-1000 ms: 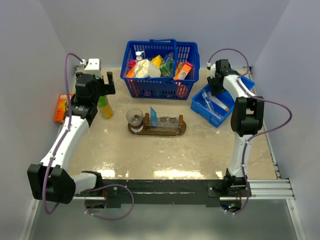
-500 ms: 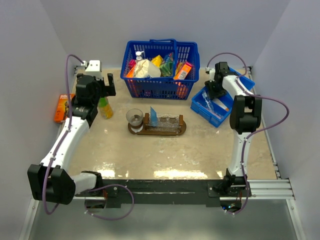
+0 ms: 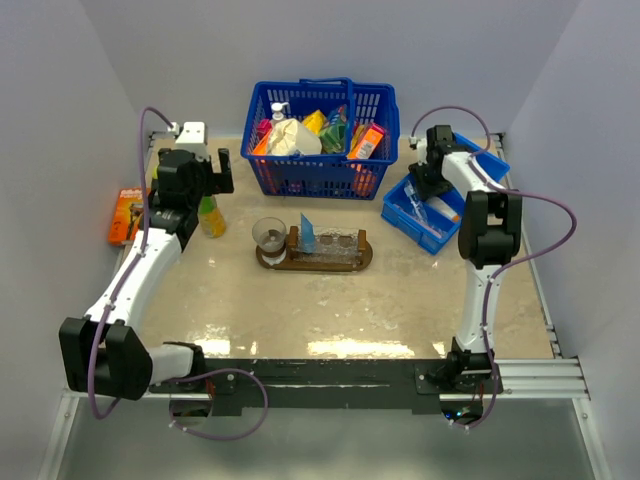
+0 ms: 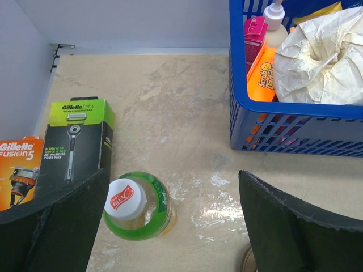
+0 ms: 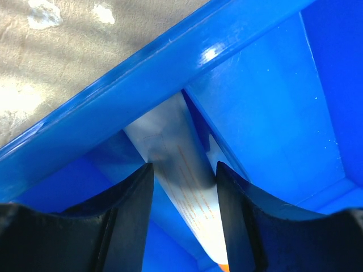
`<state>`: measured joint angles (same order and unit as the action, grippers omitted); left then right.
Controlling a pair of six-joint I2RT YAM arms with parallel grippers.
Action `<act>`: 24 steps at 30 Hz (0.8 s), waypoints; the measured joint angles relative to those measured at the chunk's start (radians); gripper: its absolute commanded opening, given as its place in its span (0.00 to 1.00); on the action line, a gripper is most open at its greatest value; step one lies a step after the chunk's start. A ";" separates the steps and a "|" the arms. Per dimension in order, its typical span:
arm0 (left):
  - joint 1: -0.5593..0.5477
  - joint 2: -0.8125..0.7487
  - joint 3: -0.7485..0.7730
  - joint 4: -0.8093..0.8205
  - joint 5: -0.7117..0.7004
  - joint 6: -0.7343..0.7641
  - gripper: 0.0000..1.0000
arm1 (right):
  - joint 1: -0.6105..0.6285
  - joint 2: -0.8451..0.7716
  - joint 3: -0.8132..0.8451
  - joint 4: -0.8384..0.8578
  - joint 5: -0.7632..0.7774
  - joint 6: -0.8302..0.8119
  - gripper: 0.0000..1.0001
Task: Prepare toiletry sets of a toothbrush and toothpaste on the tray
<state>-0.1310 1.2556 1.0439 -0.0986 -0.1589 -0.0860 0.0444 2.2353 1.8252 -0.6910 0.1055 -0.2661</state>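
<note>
Moved: right gripper [image 5: 182, 170] has dipped a little further into the far corner of the bin; the left arm has shifted slightly.
Landmark: flat dark brown wooden oval tray [image 3: 366, 261], at the middle of the table.
Razor boxes: orange cardboard razor box [image 4: 17, 170] and green-and-black razor box [image 4: 76, 141], lying flat, far left of the tray.
Left gripper [image 4: 181, 226]: up and to the left of the tray, fingers spread wide with nothing between them.
Bottle: green plastic bottle with white cap [image 4: 136, 207], upright, left of the tray, under the left gripper.
Basket: blue plastic slatted basket [image 3: 318, 172], full of packets, just behind the tray.
On the tray: flat blue wedge-shaped tube [image 3: 307, 233] standing upright among clear glass cups [image 3: 340, 241].
Bin: blue rectangular plastic bin [image 3: 400, 215], right of the tray and a little behind it.
Toothbrush: long pale wrapped toothbrush packet [image 5: 170, 141], lying in the bin beside its wall, off the tray.
Right gripper: fingers part-way apart, one on each side of the white tube with an orange cap, close against it; tube not lifted.
</note>
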 measured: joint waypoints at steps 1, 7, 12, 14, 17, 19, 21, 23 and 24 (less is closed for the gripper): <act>0.000 0.002 0.000 0.000 0.001 0.000 1.00 | 0.001 0.000 0.000 0.000 0.003 0.000 0.50; 0.000 0.003 0.000 0.000 0.003 0.001 1.00 | 0.011 0.001 -0.002 0.007 0.039 -0.005 0.36; 0.002 0.003 0.000 0.000 0.003 0.001 1.00 | 0.023 0.000 -0.016 0.014 0.063 -0.010 0.18; 0.002 0.003 0.000 0.000 0.003 0.001 1.00 | 0.026 -0.009 -0.025 0.013 0.063 -0.007 0.06; 0.005 0.003 0.000 0.000 0.007 0.001 1.00 | 0.027 -0.023 -0.035 0.014 0.057 -0.004 0.00; 0.006 0.003 0.000 0.000 0.008 0.001 1.00 | 0.027 -0.030 -0.040 0.016 0.055 -0.003 0.00; 0.006 0.003 0.000 0.000 0.011 0.001 1.00 | 0.027 -0.034 -0.043 0.019 0.053 -0.003 0.00; 0.006 0.003 0.000 0.000 0.016 0.002 1.00 | 0.027 -0.037 -0.045 0.019 0.053 -0.003 0.00; 0.006 0.003 0.000 -0.001 0.018 0.002 1.00 | 0.027 -0.039 -0.046 0.019 0.053 -0.001 0.00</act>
<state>-0.1246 1.2583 1.0439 -0.0994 -0.1410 -0.0841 0.0711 2.1960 1.7794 -0.6716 0.1585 -0.2672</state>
